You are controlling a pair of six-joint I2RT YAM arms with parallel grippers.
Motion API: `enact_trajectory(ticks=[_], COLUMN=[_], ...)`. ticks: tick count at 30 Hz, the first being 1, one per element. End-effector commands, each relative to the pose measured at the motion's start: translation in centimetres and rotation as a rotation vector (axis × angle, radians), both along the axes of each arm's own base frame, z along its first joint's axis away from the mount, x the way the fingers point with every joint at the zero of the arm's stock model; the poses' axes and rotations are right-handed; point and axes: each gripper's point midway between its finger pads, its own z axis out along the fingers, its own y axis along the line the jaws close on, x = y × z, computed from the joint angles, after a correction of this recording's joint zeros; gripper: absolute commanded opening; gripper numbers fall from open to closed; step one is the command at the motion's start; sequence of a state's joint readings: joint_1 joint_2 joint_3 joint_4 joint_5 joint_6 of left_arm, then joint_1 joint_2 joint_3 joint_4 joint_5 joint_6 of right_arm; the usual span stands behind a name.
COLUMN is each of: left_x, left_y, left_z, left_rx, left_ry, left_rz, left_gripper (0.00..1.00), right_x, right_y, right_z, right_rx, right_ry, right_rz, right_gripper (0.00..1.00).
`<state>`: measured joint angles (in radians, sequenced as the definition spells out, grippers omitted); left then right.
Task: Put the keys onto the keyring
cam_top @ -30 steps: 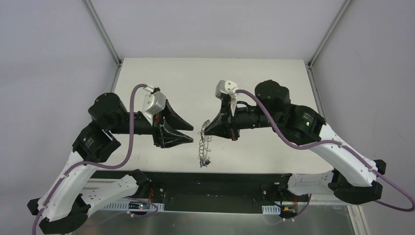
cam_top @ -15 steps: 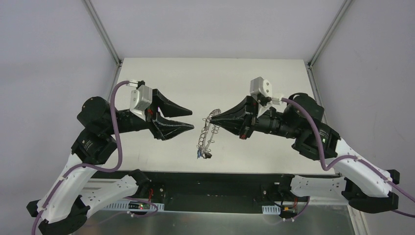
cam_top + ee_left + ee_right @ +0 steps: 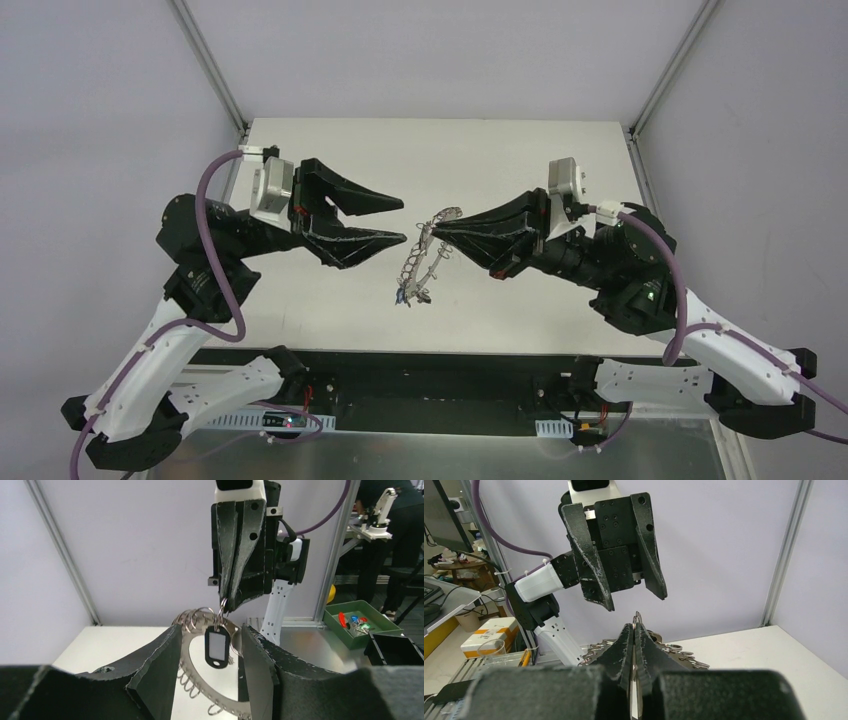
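Top external view shows the keyring hanging edge-on above the tabletop. It is pinched at its upper end by the right jaws, which are clenched tight. The left jaws stand released, one finger above the other, their tips just beside the ring's upper part and apart from it. At the ring's low end dangles a small cluster of keys with a speck of blue; from above little more of them can be made out.

Left wrist view gives what the overhead cannot. It shows the ring's flat grey face with wire loops along its rim, seen through the gap between the left fingers. A black tag with a pale window hangs just below the tips of the right jaws. Beyond the tabletop to the right, a green bin holds small coloured things.

Right wrist view shows its own fingers pressed together on a thin wire loop. The left jaws are spread wide beyond them, and only loops of the ring peek out on either side.
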<state>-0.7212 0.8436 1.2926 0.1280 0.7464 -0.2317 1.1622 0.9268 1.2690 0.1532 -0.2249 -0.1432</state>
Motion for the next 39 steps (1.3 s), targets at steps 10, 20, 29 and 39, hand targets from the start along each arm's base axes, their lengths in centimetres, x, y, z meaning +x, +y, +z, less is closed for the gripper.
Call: enact_trajectory(ticks=[10,20,29,39], left_x=[-2.4,-2.8,-3.7,-3.8], left_y=[-1.1,-1.0,-1.1,-1.0], left_z=[2.0,1.7,1.5,1.0], left_rx=[-0.052,-0.044,-0.026,-0.024], left_ry=[-0.101,-0.106,-0.111,-0.104], left_rz=[-0.189,-0.205,-0.262,-0.263], left_gripper=[0.31,0.12,0.0,0.0], right_x=[-2.2,-2.1,-2.0,-2.2], right_y=[-2.0,-1.5,-1.4,-1.9], right_z=[6.0,5.8,6.1,6.8], right_rx=[0.163,0.151,0.162,0.209], right_ry=[-0.043,-0.04,-0.041,-0.054], right_rz=[0.069,0.076,0.071,0.066], right_gripper=[0.0,0.0,0.0,0.0])
